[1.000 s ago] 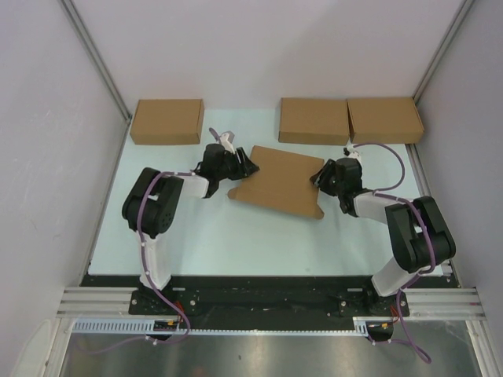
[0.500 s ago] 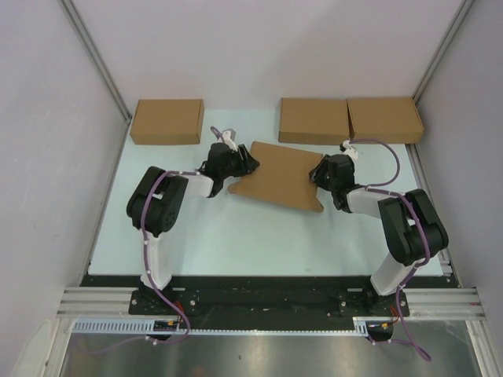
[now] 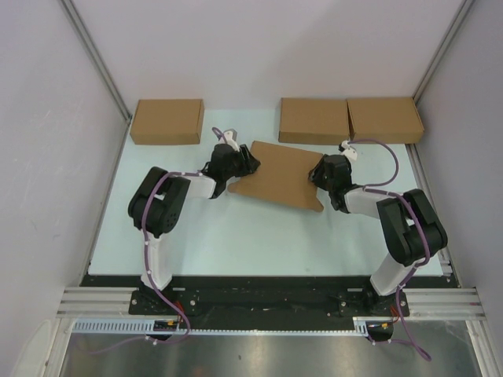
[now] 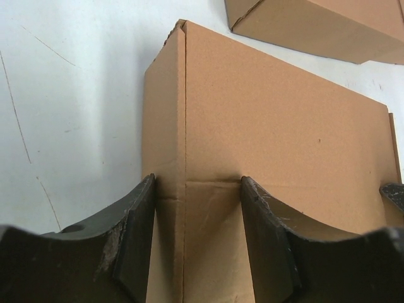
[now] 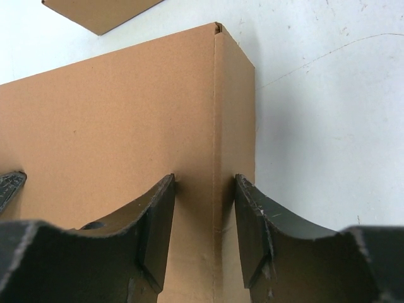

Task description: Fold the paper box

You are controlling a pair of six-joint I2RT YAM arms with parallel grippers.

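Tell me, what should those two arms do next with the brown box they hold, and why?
Probably fold the paper box shut, then move it to the far edge beside the other boxes and let go: its lid still looks open, with the left gripper and the right gripper clamped on its opposite ends.

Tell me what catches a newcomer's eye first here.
The brown paper box sits in the middle of the table, clamped at opposite ends by the left gripper and the right gripper. Behind it, three compact boxes line the far edge: one left, two right.
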